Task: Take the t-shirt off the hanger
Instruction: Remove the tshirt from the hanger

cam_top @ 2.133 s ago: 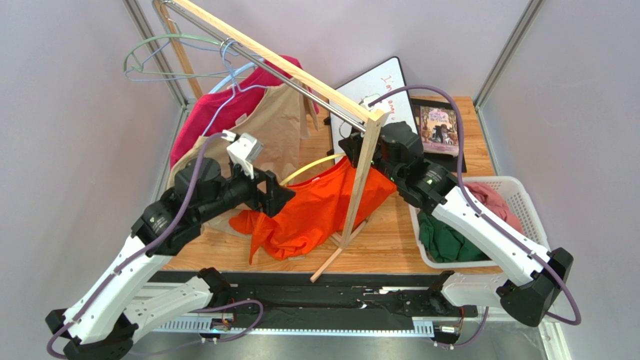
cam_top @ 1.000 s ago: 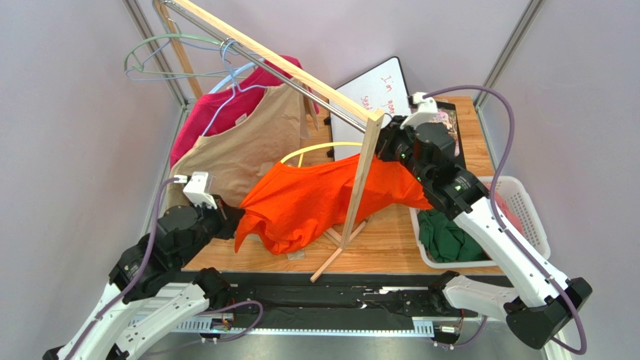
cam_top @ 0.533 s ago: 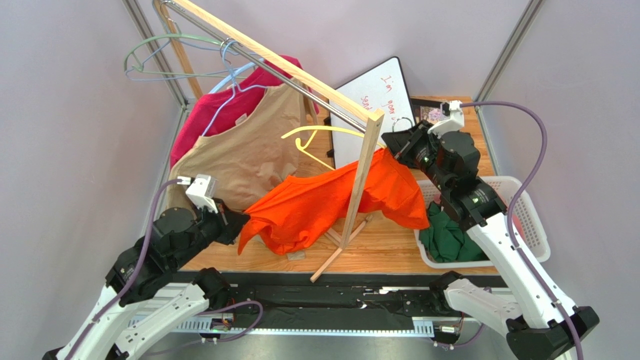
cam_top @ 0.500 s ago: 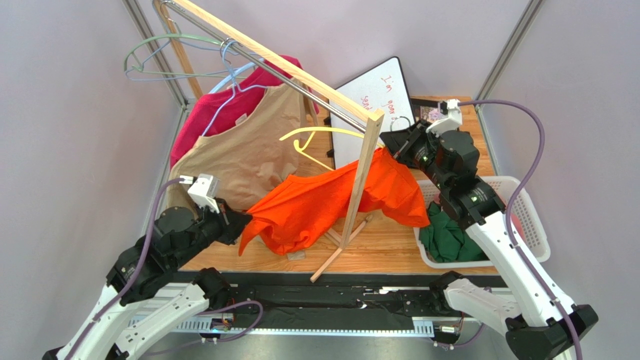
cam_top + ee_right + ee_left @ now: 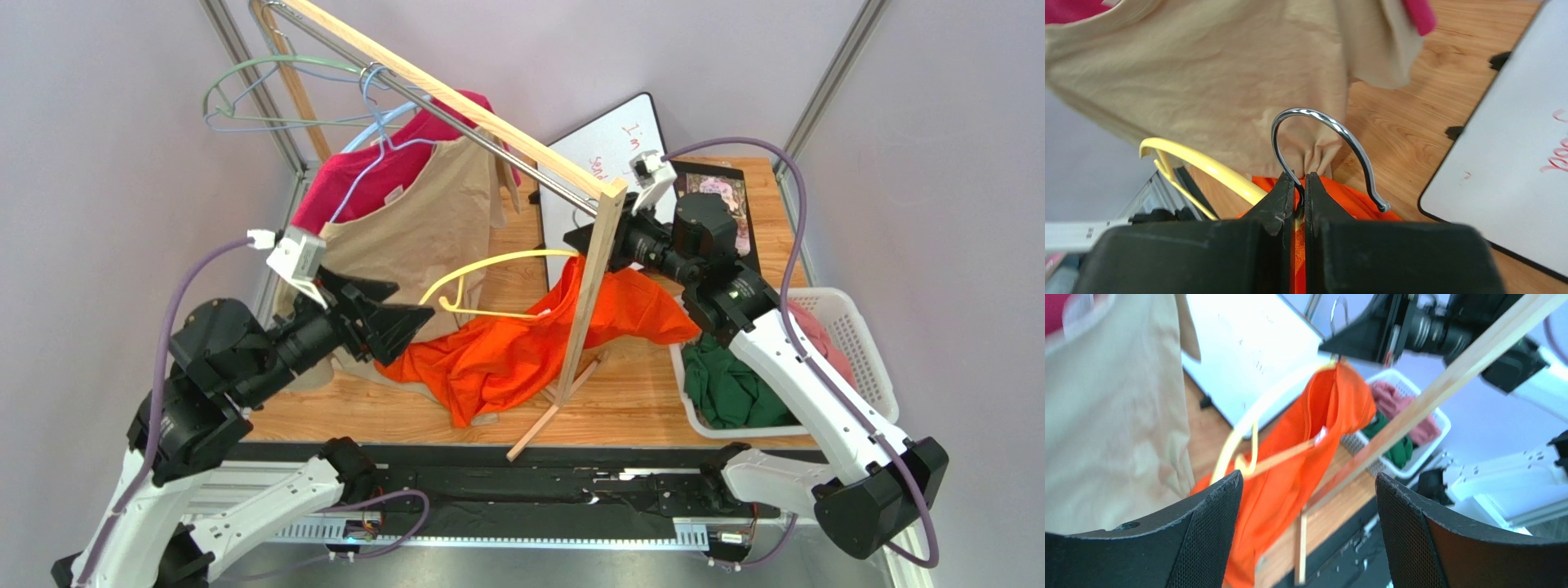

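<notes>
Chrome hanger hook, hidden overhead, pinched by right gripper; left gripper spread.

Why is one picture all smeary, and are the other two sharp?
Left wrist view: smeary all over, with the orange t-shirt and wooden bar streaked, probably from movement. Right wrist view: the metal hanger hook is crisp, with a bright glint. Top external view: sharp and evenly lit.

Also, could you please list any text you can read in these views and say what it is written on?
"I'm": red handwriting on the whiteboard, apparently; the rest is hidden or blurred.
The book cover: title too small to read.
No other text visible.
</notes>
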{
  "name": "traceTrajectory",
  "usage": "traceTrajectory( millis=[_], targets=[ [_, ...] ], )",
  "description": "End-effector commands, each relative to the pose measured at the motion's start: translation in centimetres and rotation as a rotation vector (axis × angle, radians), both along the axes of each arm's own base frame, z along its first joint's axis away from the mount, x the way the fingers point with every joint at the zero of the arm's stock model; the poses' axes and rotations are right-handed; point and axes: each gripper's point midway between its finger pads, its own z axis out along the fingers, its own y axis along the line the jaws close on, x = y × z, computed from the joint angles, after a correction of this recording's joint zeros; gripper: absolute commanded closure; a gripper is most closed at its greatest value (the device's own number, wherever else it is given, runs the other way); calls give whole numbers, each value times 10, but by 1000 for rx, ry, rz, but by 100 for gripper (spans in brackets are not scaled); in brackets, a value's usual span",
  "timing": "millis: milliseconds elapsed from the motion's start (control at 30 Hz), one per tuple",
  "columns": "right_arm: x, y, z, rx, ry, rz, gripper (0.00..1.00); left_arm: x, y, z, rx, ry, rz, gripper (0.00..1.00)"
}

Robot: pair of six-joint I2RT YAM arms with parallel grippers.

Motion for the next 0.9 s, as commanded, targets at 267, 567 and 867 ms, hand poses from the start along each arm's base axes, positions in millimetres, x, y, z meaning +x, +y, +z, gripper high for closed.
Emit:
traceTrajectory(
  millis=[267,567,867],
  targets=[
    [-55,44,67,91,-280,347,100,54,-61,-18,195,64,-98,15],
    [-62,45,70,111,-277,374,100,43,-82,-50,242,128,-244,24],
    [-53,47,72,144,-231,334,98,44,-68,-64,333,166,-208,100]
  ],
)
